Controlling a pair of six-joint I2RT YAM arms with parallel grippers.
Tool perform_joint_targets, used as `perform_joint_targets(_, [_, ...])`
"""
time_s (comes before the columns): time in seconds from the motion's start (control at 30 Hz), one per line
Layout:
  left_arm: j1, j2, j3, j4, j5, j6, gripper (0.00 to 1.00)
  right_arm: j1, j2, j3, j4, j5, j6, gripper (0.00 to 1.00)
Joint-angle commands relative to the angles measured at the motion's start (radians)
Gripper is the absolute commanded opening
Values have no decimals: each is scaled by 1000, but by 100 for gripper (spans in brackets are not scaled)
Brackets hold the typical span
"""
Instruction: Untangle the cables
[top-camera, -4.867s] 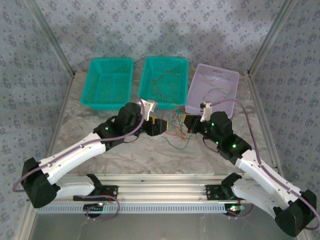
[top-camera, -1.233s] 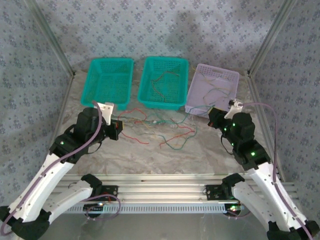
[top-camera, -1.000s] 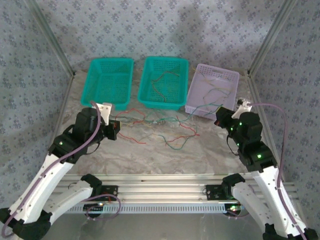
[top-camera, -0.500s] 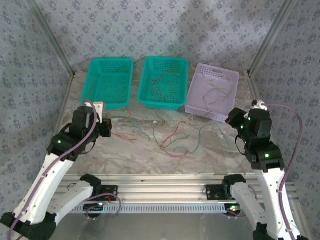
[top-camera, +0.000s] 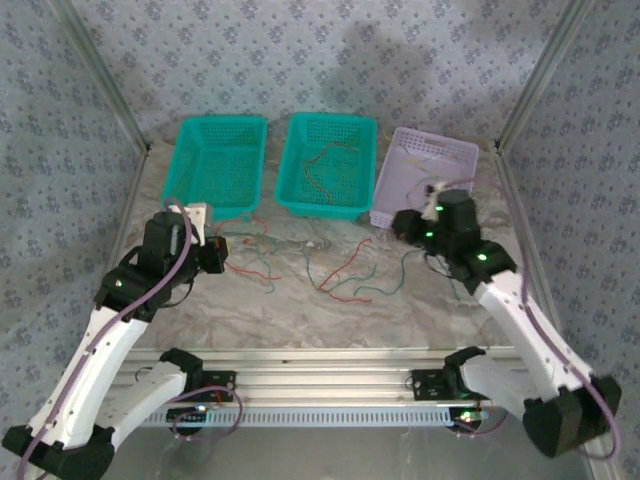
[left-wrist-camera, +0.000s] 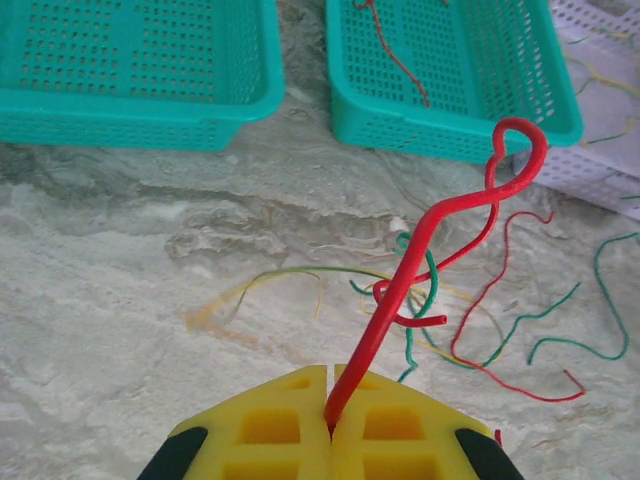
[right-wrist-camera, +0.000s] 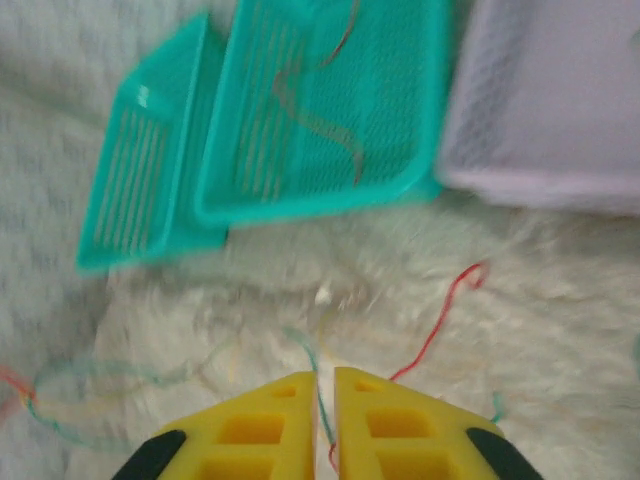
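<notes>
Thin red, green and yellow cables lie spread loosely on the marble table between the arms. My left gripper is at the left end of the spread. It is shut on a red cable, which rises from between the yellow fingers and ends in a loop. My right gripper hovers in front of the lilac basket. Its jaws stand a narrow gap apart in a blurred right wrist view, where a green cable lies on the table under the gap. A red cable lies just to its right.
Along the back stand three baskets. The left teal basket holds nothing. The middle teal basket and the lilac basket hold a few cables. Metal frame posts flank the table, and a rail runs along the near edge.
Both arms pulled apart and the bundle spread out along the table. The right gripper, out at the far right half a second ago, has swung back left to the lilac basket's front.
</notes>
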Motion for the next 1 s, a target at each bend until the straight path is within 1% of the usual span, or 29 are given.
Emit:
perform_joint_targets(0.0, [5,-15,-16,62,73,-37,0,147,81,44,112,25,-106,34])
perform_joint_targets(0.03, [5,-20,-22,74,87,-40,0,178,118,42,158,-1,-115,43])
perform_joint_targets(0.1, [5,-34,-33,91,101,-49,0,219,191,42,237,-34,-110,50])
perform_joint_targets(0.17, [4,-45,-41,97,110,-57,0,260,273,49,319,-80,-110,52])
perform_joint_targets(0.33, [4,-64,-55,115,148,-71,0,371,445,105,413,-70,-189,58])
perform_joint_targets(0.4, [4,-68,-58,119,165,-74,0,389,487,122,451,-78,-203,60])
perform_joint_targets(0.5, [4,-72,-63,119,188,-77,0,407,551,152,505,-103,-216,62])
perform_joint_targets(0.63, [5,-81,-74,120,198,-80,0,405,613,186,542,-81,-226,62])
perform_joint_targets(0.73, [5,-88,-85,119,206,-85,0,402,641,202,577,-83,-225,62])
perform_joint_targets(0.83, [4,-92,-84,119,207,-82,0,401,670,224,584,-72,-232,59])
perform_joint_targets(0.97, [5,-99,-84,120,219,-82,0,401,683,208,625,-55,-242,59])
